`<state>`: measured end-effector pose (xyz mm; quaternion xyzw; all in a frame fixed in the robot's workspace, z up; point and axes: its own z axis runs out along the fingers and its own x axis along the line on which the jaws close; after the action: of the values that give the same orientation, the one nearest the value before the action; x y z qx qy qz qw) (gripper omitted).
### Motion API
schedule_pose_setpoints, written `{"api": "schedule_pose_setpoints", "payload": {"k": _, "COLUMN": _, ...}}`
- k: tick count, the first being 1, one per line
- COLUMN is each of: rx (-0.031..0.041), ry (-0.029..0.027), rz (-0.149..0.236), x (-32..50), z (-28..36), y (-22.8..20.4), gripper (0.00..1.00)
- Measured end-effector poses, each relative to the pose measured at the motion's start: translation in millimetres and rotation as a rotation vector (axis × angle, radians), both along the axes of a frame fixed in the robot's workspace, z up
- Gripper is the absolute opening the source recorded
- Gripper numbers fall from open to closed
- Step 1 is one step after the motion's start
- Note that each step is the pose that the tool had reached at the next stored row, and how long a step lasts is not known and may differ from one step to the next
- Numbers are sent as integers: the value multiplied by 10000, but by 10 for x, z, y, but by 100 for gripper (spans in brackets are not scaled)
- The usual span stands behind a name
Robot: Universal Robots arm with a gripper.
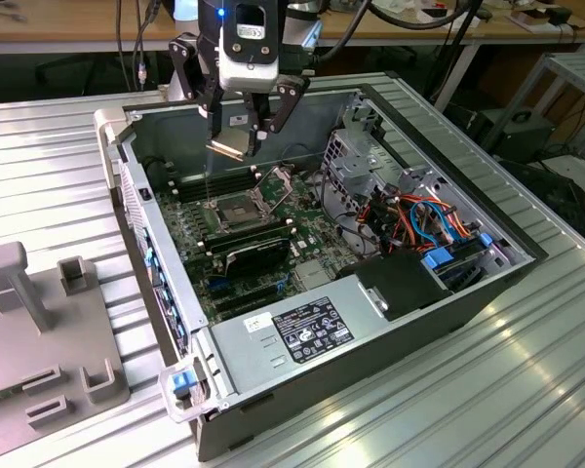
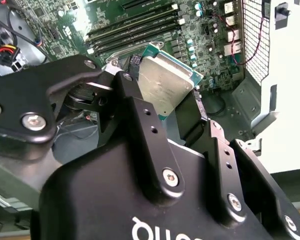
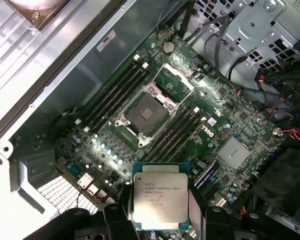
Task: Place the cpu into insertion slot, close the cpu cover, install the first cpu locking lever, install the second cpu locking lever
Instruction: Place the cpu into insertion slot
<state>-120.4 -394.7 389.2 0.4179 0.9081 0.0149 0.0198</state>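
Right, exterior view: the gripper (image 1: 242, 132) hangs over the open computer case (image 1: 448, 322) with its fingers closed on the edges of the cpu (image 1: 228, 148). The chip is up in the air, above the insertion slot (image 1: 236, 210) and well apart from it.
Cover, same view: the cpu cover (image 1: 278, 181) stands swung up at the slot's far side, and the socket is bare.
Second wrist view: the cpu (image 2: 166, 82) is pinched between the black fingers (image 2: 135, 105), its metal top towards the camera, with memory sticks (image 2: 135, 27) beyond.
First wrist view: the cpu (image 3: 160, 195) sits in the foreground. The insertion slot (image 3: 146, 112) lies open on the green board, with the cpu cover (image 3: 176, 80) folded back beside it.
Risk: it's an edge-only grip, so I'd say a slip or a skewed chip could land crooked in the socket and damage its contacts. The raised cover could also snag it.
Arm pose: the wrist points straight down from above the case, over the board's memory side, nothing touching.
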Motion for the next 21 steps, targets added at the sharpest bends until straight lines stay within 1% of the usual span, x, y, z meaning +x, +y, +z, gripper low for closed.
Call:
{"api": "schedule_pose_setpoints", "payload": {"k": 3, "rx": 0, "ry": 0, "rz": -348, "x": 0, "z": -2, "y": 0, "gripper": 54}}
{"api": "schedule_pose_setpoints", "payload": {"k": 5, "rx": 0, "ry": 0, "rz": -512, "x": 0, "z": -2, "y": 0, "gripper": 54}}
{"api": "schedule_pose_setpoints", "payload": {"k": 17, "rx": 0, "ry": 0, "rz": -551, "x": 0, "z": -2, "y": 0, "gripper": 54}}
{"api": "schedule_pose_setpoints", "payload": {"k": 21, "rx": 0, "ry": 0, "rz": -624, "x": 0, "z": -2, "y": 0, "gripper": 54}}
